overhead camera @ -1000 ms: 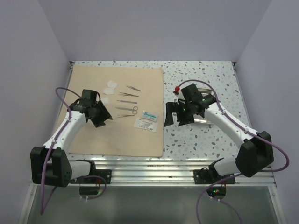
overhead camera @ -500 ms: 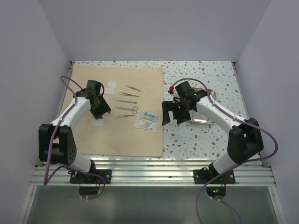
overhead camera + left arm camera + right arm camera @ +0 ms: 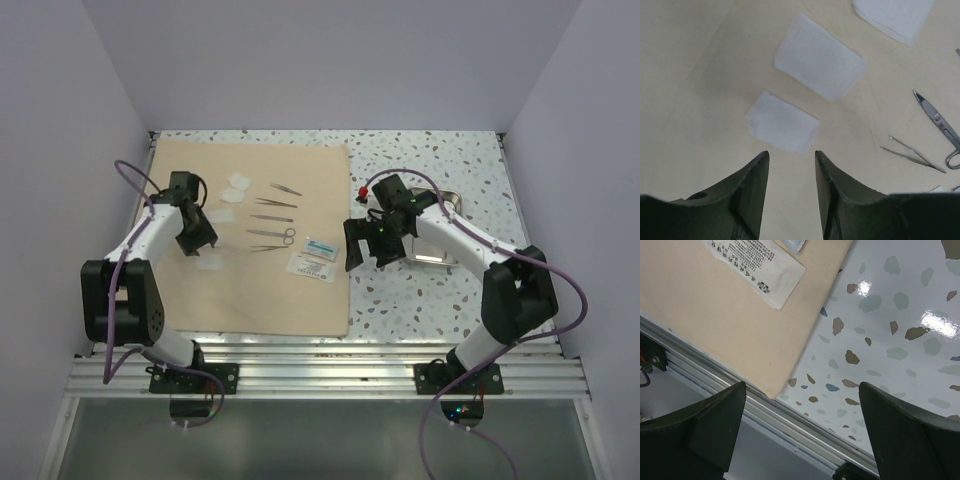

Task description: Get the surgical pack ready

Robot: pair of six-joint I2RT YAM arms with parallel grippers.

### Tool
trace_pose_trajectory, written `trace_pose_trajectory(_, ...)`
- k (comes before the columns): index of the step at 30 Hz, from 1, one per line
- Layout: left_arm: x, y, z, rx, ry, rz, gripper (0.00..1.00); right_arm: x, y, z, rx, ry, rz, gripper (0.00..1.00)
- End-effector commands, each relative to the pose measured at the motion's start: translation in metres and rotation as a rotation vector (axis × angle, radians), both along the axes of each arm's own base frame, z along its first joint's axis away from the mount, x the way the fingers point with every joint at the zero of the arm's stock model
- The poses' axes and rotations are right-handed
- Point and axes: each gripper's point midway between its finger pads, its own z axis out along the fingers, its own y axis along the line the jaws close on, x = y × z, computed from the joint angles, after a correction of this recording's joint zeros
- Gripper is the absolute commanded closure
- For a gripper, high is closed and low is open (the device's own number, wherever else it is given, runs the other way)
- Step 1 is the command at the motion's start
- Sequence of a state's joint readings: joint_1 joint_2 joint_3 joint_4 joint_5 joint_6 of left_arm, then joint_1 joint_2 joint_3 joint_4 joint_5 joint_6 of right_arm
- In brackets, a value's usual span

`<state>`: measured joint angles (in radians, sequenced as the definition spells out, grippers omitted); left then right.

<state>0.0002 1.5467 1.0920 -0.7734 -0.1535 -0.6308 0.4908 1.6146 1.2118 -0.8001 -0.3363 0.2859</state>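
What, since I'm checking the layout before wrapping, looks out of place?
The tray sits off the cloth, on the table to its right, partly hidden by the right arm. The instruments, gauze and packet lie on the cloth. Nothing looks spilled or damaged.

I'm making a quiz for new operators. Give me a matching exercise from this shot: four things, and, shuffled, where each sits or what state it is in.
Things
1. steel tray
2. white packet
3. scissors
4. right gripper

Places or states
a. jaws wide apart, nothing between them
b. on the bare speckled table, right of the tan cloth
c. on the cloth, near its right edge
d. on the cloth, left of the packet

Pairs: 1-b, 2-c, 3-d, 4-a
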Motion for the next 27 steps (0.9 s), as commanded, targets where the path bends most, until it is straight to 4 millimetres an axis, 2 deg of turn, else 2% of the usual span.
trace_pose_trajectory(1,-0.009,0.021,-0.001,0.012,0.0,0.01,0.54,-0.002,0.006,0.006,0.033,-0.003,0.034,0.01)
trace_pose_trajectory(7,-0.017,0.032,-0.008,-0.013,-0.005,0.021,0.55,-0.003,0.008,0.003,0.044,0.012,0.037,0.01)
trace_pose_trajectory(20,-0.031,0.037,-0.027,-0.04,0.027,0.038,0.55,-0.005,0.009,0.0,0.048,0.025,0.042,0.01)
trace_pose_trajectory(27,-0.023,0.032,-0.034,-0.079,0.0,0.033,0.56,-0.005,0.01,-0.001,0.05,0.032,0.04,0.01)
